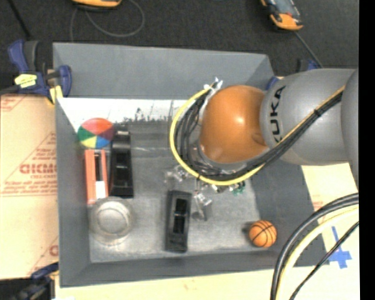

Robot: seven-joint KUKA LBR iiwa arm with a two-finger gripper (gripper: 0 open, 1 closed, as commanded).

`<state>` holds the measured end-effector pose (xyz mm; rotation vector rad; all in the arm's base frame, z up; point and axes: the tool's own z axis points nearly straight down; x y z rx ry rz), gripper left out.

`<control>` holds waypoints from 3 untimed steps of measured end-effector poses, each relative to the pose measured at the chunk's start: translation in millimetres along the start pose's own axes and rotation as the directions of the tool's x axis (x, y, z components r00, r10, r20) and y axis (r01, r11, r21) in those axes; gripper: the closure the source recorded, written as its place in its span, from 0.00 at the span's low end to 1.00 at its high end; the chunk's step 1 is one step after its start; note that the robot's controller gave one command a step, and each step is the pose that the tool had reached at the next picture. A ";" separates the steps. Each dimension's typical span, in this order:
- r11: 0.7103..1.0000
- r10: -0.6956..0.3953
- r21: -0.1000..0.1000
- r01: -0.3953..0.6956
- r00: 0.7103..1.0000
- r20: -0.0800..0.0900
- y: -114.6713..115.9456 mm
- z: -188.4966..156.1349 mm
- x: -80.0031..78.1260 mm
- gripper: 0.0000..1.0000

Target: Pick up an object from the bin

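Camera view: end effector (199,195) hanging low over the middle of the grey metal bin (69,199).
Nearest, a small orange basketball-patterned ball (262,234), a long black plastic block (177,222) and a round clear cup (110,219) are lying along the front. The end effector is hovering at that block's far end, its opening impossible to tell. Farther back, an orange-and-white box (95,177), a second black block (120,164) and a multicoloured ball (95,133) are sitting by the left wall.

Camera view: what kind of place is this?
Probably a robotics lab bin-picking cell: a grey KUKA-marked arm reaches into a grey metal bin of odd items like a small orange basketball and multicoloured ball.
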<state>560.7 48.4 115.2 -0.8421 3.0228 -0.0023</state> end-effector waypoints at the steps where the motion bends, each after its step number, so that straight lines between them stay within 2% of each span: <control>1: 0.991 -0.133 -0.001 0.133 0.991 -0.002 10.6 13.0 -6.5 0.00; 2: 0.988 -0.155 0.006 0.155 0.988 0.015 42.6 19.8 40.1 1.00; 3: 0.988 -0.153 0.005 0.153 0.988 0.014 42.7 20.1 40.2 1.00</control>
